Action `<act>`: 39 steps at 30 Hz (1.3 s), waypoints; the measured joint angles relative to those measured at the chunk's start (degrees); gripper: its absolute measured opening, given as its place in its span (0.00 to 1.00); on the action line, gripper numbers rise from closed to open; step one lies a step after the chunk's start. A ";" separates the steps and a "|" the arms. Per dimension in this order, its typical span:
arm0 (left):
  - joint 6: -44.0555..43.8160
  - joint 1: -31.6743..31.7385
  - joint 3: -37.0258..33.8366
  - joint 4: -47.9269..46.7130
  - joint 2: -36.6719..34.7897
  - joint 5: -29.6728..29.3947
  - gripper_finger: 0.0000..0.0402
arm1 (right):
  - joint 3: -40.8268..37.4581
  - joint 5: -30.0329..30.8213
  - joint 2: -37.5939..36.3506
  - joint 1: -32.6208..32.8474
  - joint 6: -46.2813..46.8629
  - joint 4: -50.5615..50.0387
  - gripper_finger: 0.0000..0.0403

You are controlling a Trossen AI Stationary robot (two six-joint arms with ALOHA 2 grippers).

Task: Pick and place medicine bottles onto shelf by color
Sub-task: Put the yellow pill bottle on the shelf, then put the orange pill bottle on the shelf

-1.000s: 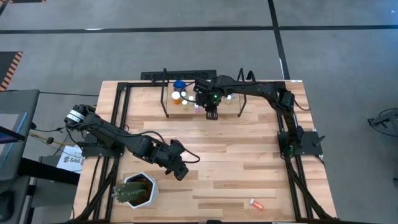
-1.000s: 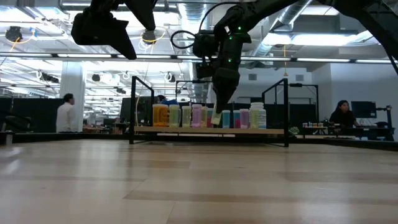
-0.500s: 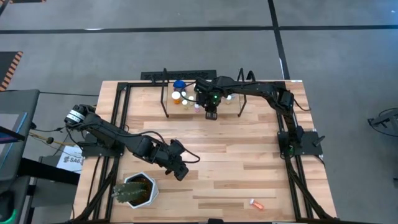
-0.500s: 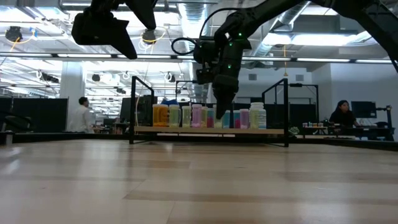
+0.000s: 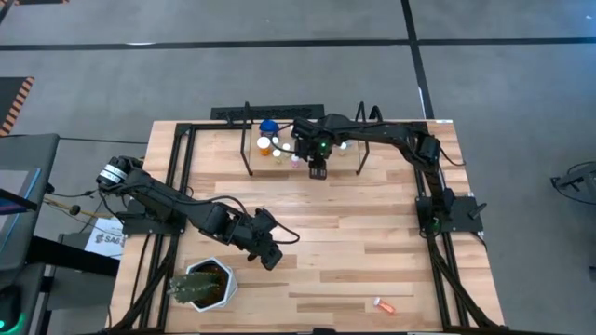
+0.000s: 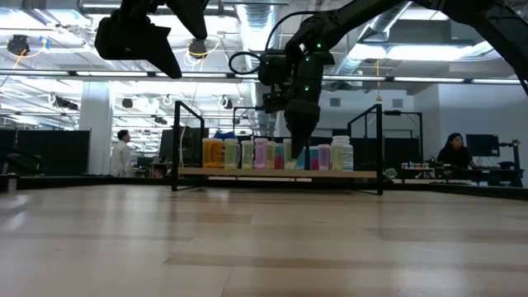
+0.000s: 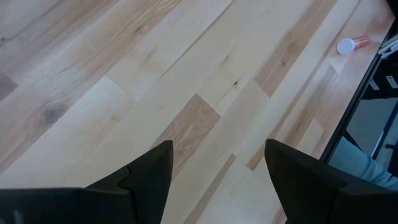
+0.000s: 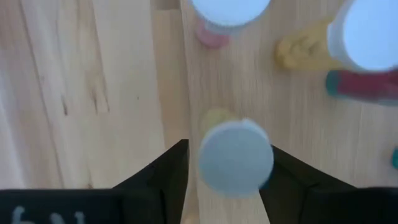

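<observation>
The left gripper (image 5: pixel 272 260) hung over bare table (image 5: pixel 354 261) near the front left, just beside the potted plant (image 5: pixel 201 283), its fingers (image 7: pixel 146 177) spread well apart with nothing but wood grain between them. Far off from it, near the table's front edge, one orange bottle (image 5: pixel 384 304) lay on its side by itself.

At the back of the table, the shelf (image 6: pixel 280 172) carried a row of medicine bottles (image 6: pixel 257 153), orange and yellow at its left end, pink in the middle, paler ones with white caps at its right. The right gripper (image 5: pixel 317 170) stood pointing down over the shelf's front edge, about the middle of that row. From its wrist, a small yellow bottle with a white cap (image 8: pixel 235 156) sat upright on the plank right between the two dark fingers (image 8: pixel 163 171). The fingers stood narrowly apart, close on either side of the cap; I could not tell whether they pressed it or had just let go.
</observation>
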 joint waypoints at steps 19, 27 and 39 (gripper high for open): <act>-0.78 0.00 -0.01 1.41 0.00 -0.25 0.60 | -4.19 -1.51 -11.62 -2.60 8.04 -18.66 0.50; 1.25 -1.22 -0.02 1.64 0.00 -1.94 0.60 | -28.63 -4.83 -36.44 7.90 26.90 -19.51 0.45; 6.25 -1.76 -0.02 9.44 0.00 -6.48 0.60 | -46.87 -4.38 -53.93 50.27 82.00 -3.73 0.41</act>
